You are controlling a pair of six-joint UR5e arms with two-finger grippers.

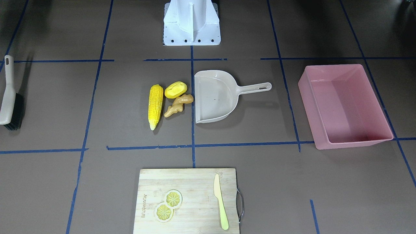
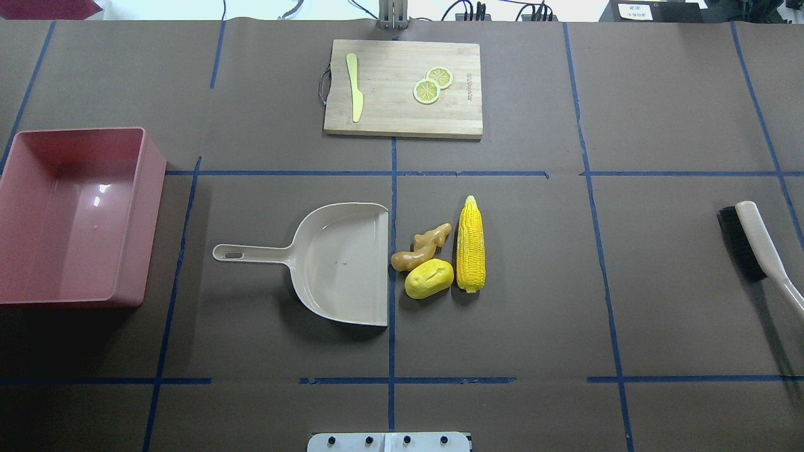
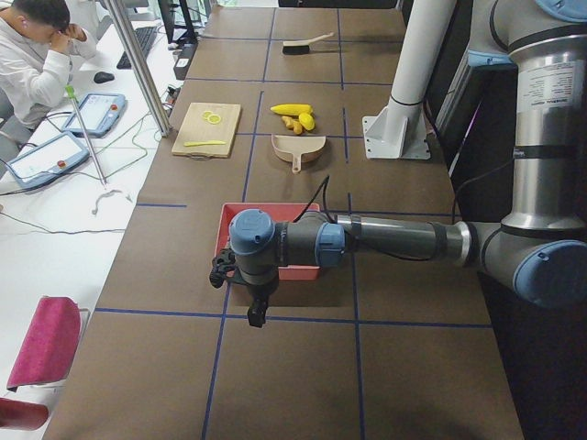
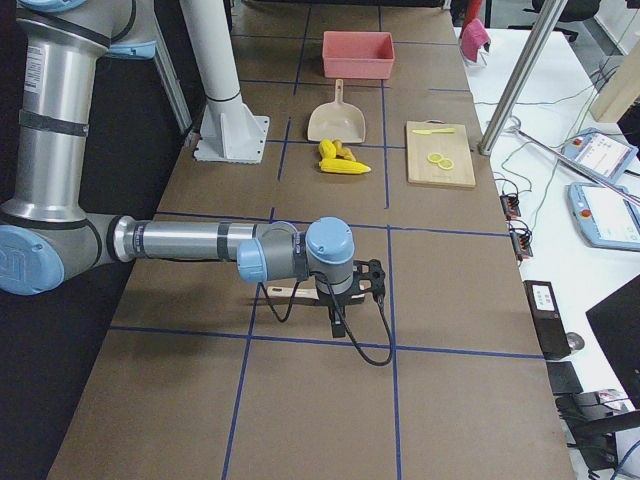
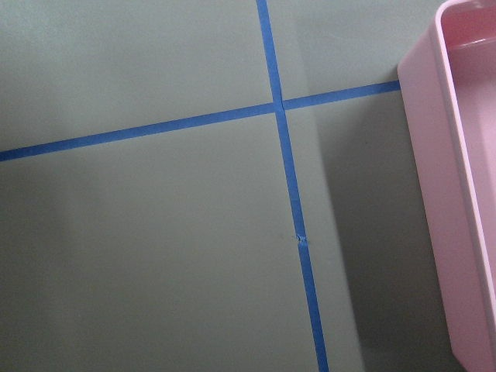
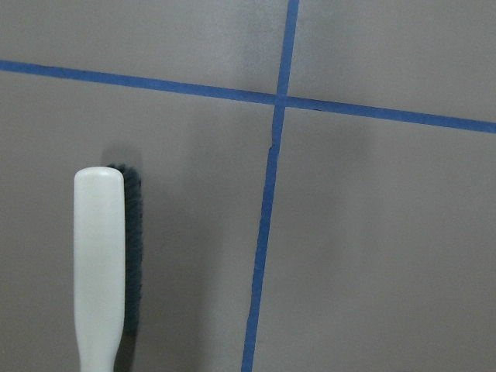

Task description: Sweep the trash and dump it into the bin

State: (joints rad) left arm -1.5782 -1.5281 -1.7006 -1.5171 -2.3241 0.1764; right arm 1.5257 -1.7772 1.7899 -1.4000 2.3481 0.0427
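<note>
The corn cob (image 2: 470, 243), the potato (image 2: 429, 279) and the ginger root (image 2: 422, 247) lie together on the table, just off the open mouth of the beige dustpan (image 2: 339, 263). The pink bin (image 2: 151, 220) stands empty at the table's left end; its rim shows in the left wrist view (image 5: 465, 194). My left gripper (image 3: 252, 307) hangs over the table beside the bin, and I cannot tell whether it is open. My right gripper (image 4: 365, 280) hovers over the brush (image 6: 99, 263), and I cannot tell its state either.
A wooden cutting board (image 2: 389, 113) with two lemon slices (image 2: 432, 85) and a pale yellow knife (image 2: 355, 94) lies at the far edge. The brush (image 2: 754, 245) lies at the table's right end. Blue tape lines cross the brown table cover.
</note>
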